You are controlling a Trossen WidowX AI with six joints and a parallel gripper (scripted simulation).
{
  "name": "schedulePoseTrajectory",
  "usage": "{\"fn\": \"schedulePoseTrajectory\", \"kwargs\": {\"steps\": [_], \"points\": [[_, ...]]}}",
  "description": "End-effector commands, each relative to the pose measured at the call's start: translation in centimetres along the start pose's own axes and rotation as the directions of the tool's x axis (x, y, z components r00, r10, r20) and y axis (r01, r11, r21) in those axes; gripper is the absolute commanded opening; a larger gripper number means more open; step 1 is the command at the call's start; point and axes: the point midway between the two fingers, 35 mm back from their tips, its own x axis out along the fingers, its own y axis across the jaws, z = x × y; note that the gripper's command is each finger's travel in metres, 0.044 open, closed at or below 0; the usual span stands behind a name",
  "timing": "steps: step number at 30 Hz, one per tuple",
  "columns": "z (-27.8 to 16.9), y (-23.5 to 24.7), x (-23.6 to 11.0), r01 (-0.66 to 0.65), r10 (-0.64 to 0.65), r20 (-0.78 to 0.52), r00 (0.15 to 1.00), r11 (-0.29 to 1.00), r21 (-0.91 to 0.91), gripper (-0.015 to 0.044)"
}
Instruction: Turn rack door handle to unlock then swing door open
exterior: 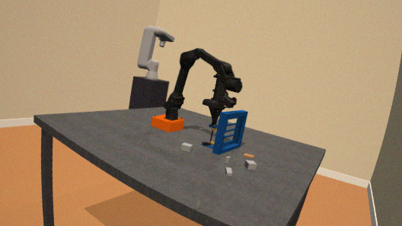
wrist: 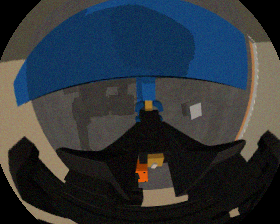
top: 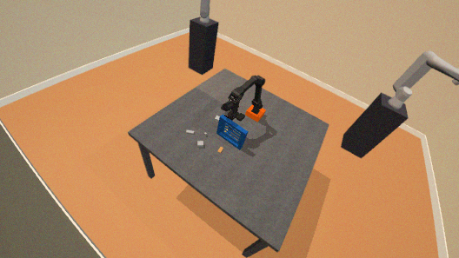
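The blue rack (top: 243, 141) (exterior: 219, 138) stands upright on the table, with slats across its opening; its broad blue top (wrist: 216, 45) fills the upper wrist view. The yellow upright handle (exterior: 214, 129) (wrist: 155, 160) is on the rack's arm-facing side. My gripper (exterior: 214, 123) (wrist: 149, 125) points down beside the rack, its fingers drawn together around the handle. Yellow shows above and below the fingers in the wrist view; the middle of the handle is hidden by them. I cannot tell the door's exact angle or how far the handle is turned.
A white block (top: 216, 117) (exterior: 186, 147) (wrist: 195, 111) lies near the rack. Beyond it lie a grey block (top: 200, 143) (exterior: 250, 164), a white piece (top: 189, 131) (exterior: 228, 171), a tiny piece (exterior: 228, 159) and an orange piece (top: 220, 149) (exterior: 248, 155). The arm's orange base (top: 256, 114) (exterior: 167, 123) stands behind.
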Motion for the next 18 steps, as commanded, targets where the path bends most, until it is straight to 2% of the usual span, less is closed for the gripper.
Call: {"fn": "schedulePoseTrajectory", "kwargs": {"steps": [1,4,9,18], "points": [[0.03,0.00,0.00,0.001,-0.001,0.003,1.000,1.000,-0.005,0.0031],[0.03,0.00,0.00,0.001,-0.001,0.003,1.000,1.000,-0.005,0.0011],[0.03,0.00,0.00,0.001,-0.001,0.003,1.000,1.000,0.027,0.0009],[0.03,0.00,0.00,-0.001,-0.001,0.003,1.000,0.895,0.446,0.0009]]}}
